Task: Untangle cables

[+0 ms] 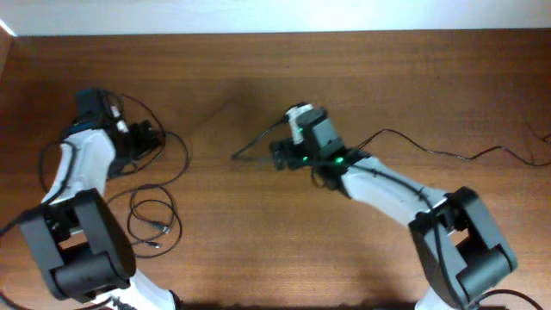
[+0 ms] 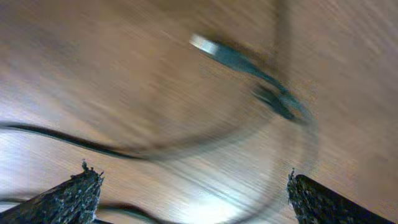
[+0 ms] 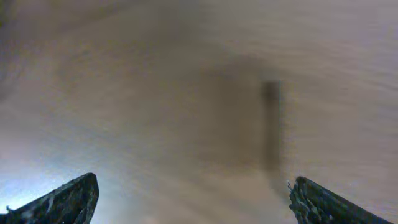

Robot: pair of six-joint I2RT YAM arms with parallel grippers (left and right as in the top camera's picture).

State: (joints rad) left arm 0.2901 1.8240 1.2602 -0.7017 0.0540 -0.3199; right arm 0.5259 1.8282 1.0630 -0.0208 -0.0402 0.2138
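Thin black cables lie in loose loops on the wooden table at the left, with small plugs near the front. My left gripper hangs over the upper loops. In the blurred left wrist view its jaws stand open and empty above a curved cable, with a silver-tipped plug farther off. Another thin cable runs out from my right gripper near the middle. The right wrist view is blurred; there the gripper is open with only bare wood and a dark streak ahead.
A long thin black cord trails from the right arm towards the table's right edge. The wall line runs along the back of the table. Both arm bases stand at the front corners.
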